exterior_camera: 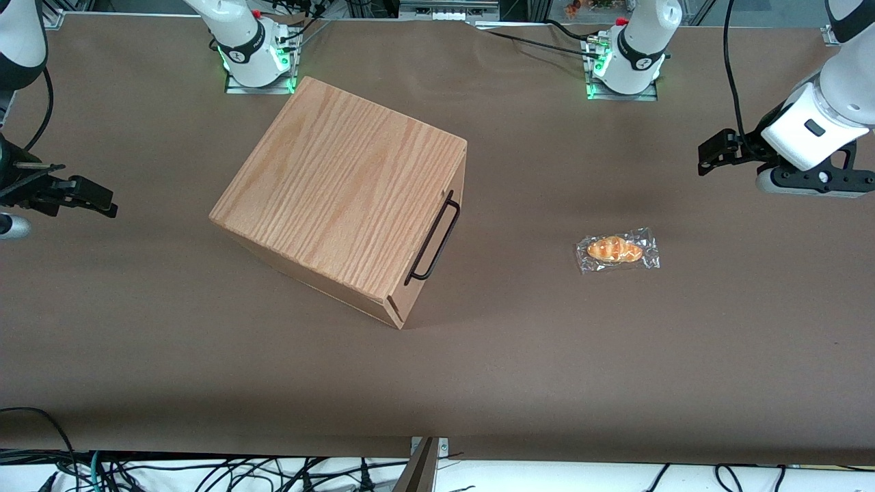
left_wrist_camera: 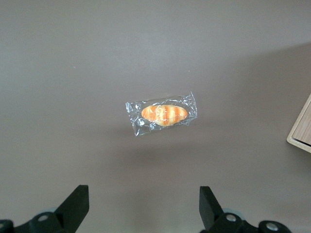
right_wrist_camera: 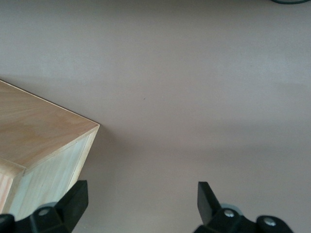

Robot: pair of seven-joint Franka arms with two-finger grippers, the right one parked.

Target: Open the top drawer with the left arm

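A: Oak-grain, the whole piece; one cabinet [exterior_camera: 342,198] stands on the table [exterior_camera: 478,369], turned at an angle, toward the parked arm's end from the middle; its front panel faces the working arm's end.

B: And the top drawer?

A: One top drawer [exterior_camera: 437,232] that I can make out, at the upper edge of that front panel; it sits flush with the cabinet, pushed in; one thin black wire handle [exterior_camera: 433,238] runs along it. Whether more drawers lie below it I cannot tell from the front view.

B: What else is on the table?

A: One bread roll in a clear wrapper [exterior_camera: 617,250]; it lies flat on the brown table, in front of the drawer panel but well apart from it, between the cabinet and the working arm's end. It is somewhat nearer the front camera than the handle's upper end.

B: Where is the gripper?

A: One left arm [exterior_camera: 830,102] reaches in at the working arm's end; its gripper [exterior_camera: 718,152] hangs above the table, well apart from the handle, farther from the front camera than the roll. In the left wrist view the gripper [left_wrist_camera: 141,206] looks straight down on the wrapped roll [left_wrist_camera: 163,114], and a corner of the cabinet [left_wrist_camera: 302,131] shows at the edge.

B: And the fingers?

A: Two black fingers [left_wrist_camera: 75,204] spread wide apart; nothing between them; they touch nothing.

B: Anything in the way?

A: Only the roll lies between the gripper and the handle.
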